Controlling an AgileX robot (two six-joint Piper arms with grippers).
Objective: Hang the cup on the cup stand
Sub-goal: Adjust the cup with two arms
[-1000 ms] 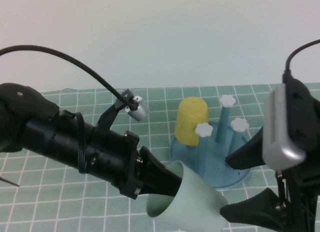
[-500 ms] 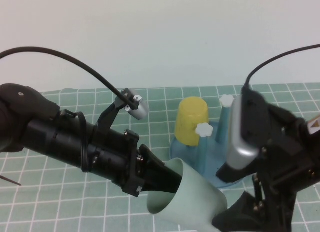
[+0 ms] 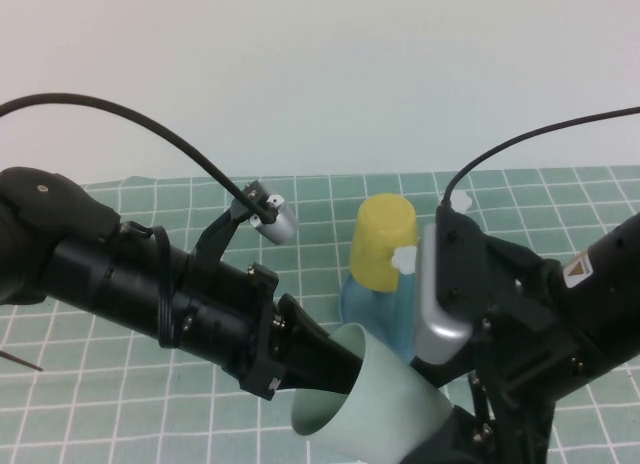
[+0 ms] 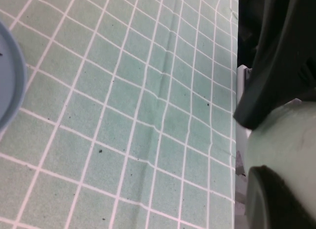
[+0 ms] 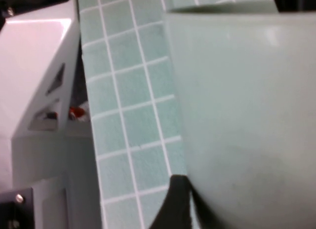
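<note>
Reaching in from the left, the left gripper has its jaws pinched tight on the rim of the cup, one finger going inside the mouth. The cup lies tilted on its side above the worktop, mouth toward the left arm and closed end toward the right gripper. In the left wrist view the cup sits right against a dark finger, with the green checked cloth below and an edge of the stand off to one side.

Beyond the cup and between the two grippers stands the stand, a yellow cup upside down on one peg and a white knob beside it.

The right gripper, low at the cup's closed end, has its jaws spread wide around the cup; a dark finger touches the wall in the right wrist view.
</note>
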